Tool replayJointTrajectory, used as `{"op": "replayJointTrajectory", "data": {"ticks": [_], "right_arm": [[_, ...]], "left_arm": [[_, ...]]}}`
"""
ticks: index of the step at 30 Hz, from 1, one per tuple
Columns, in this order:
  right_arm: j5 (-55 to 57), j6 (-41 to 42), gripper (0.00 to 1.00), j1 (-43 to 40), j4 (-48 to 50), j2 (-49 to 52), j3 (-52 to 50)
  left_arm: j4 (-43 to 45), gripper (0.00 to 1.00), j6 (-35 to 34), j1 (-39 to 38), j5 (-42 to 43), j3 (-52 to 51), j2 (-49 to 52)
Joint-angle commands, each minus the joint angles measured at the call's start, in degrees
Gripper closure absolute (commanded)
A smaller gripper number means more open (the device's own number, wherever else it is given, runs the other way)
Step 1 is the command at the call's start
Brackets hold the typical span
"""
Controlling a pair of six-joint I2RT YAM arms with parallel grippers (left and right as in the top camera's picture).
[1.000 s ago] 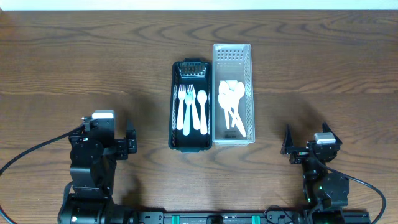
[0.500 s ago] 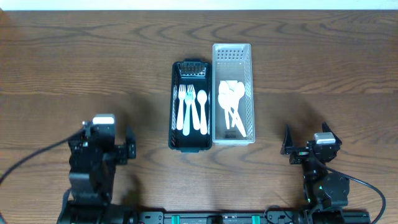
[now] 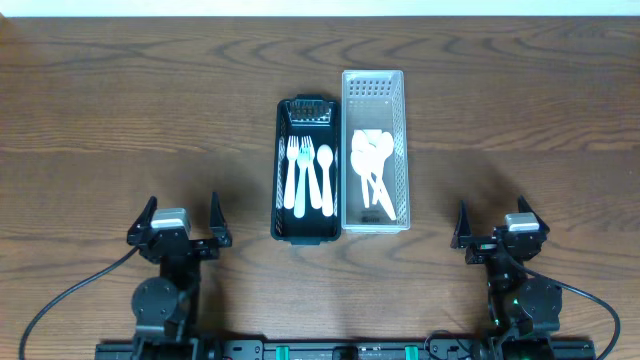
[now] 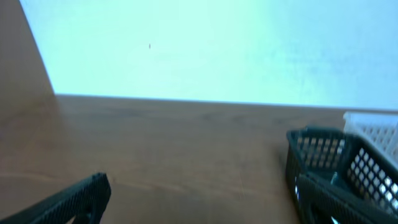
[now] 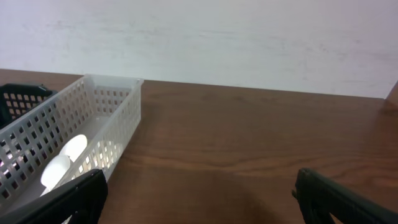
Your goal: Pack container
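A black slotted container (image 3: 279,170) at the table's middle holds white plastic forks and a spoon (image 3: 308,172). Touching its right side, a white slotted container (image 3: 405,150) holds several white spoons (image 3: 370,170). My left gripper (image 3: 180,222) is open and empty at the front left, well apart from the containers. My right gripper (image 3: 497,225) is open and empty at the front right. The left wrist view shows the black container's end (image 4: 323,155). The right wrist view shows the white container (image 5: 106,124) with spoons (image 5: 62,158) inside.
The wooden table (image 3: 120,110) stretches around the containers. A pale wall (image 5: 249,37) stands beyond its far edge. Cables run from both arm bases at the front edge.
My left arm has turned its gripper and dropped slightly, with its fingers still spread wide. My right arm and the containers have not moved.
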Motion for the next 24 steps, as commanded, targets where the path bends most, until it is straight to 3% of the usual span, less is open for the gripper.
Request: {"op": "replayJointTrajectory", "data": {"ticks": [1,3,9,11,24], "right_arm": [[-0.4,-0.7,0.01,-0.7,-0.1,-0.4,-0.2],[-0.4,-0.7,0.01,-0.7,-0.1,-0.4,-0.2],[-0.4,-0.7,0.01,-0.7,-0.1,-0.4,-0.2],[-0.4,-0.7,0.01,-0.7,-0.1,-0.4,-0.2],[-0.4,-0.7,0.01,-0.7,-0.1,-0.4,-0.2]], "left_arm": [[6.1,0.02,-1.0,0.2,0.6,-4.7,-1.9],[5.9,0.02,-1.0,0.2,1.4,-6.3,-3.6],[-5.8,0.02,-1.7,0.1,6.5,-6.3,-5.3],[-5.8,0.02,-4.5,0.1,7.3,-6.2,-4.8],[-6.0,0.02,-4.4,0.1,7.3,-6.2,-2.8]]}}
